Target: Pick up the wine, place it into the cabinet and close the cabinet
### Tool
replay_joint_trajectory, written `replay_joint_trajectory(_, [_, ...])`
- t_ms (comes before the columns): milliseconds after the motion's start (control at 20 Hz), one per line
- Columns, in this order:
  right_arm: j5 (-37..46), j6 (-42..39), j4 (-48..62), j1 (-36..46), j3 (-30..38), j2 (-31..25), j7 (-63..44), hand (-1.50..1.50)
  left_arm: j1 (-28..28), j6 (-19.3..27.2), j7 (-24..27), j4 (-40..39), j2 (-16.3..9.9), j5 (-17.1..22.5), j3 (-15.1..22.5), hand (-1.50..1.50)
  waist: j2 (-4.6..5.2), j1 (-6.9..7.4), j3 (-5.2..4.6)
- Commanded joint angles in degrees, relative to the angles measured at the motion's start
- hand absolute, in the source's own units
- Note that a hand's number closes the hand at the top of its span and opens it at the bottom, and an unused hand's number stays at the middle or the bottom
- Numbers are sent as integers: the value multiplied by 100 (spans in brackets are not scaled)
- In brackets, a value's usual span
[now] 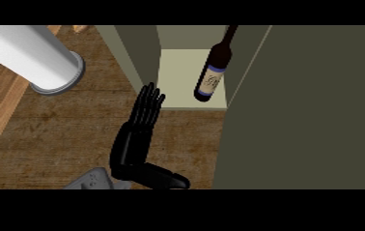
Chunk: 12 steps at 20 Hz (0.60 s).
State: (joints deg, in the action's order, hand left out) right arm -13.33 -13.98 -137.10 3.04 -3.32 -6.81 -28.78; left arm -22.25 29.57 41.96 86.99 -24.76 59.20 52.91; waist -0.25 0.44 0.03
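The wine bottle (212, 75) is dark with a white, blue-edged label. It rests on the pale shelf (178, 80) inside the open cabinet, its neck pointing up. No hand touches it. My left hand (134, 138) lies over the wooden counter just in front of the cabinet, with its fingers (149, 102) straight. They reach up to the cabinet's left wall (135, 56), to the left of the bottle and apart from it. The thumb (164, 177) sticks out toward the right. My right hand does not show.
A broad olive cabinet door (299, 114) fills the right side of the view, standing open beside the shelf. A white cylinder (39, 58) with a grey rim stands at the upper left on the brown wooden counter (64, 128).
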Motion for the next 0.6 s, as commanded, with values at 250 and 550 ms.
replay_joint_trajectory(250, [-782,-702,-664,-638,-305,-300,-221,150,1087,-721,-223,1661,-1551,25,-543,150,-3,-28,-1])
replay_joint_trajectory(550, [-898,-661,-765,-537,-1174,-74,-530,150,1809,-1317,7,1758,-2191,215,-1079,150,0,16,-7])
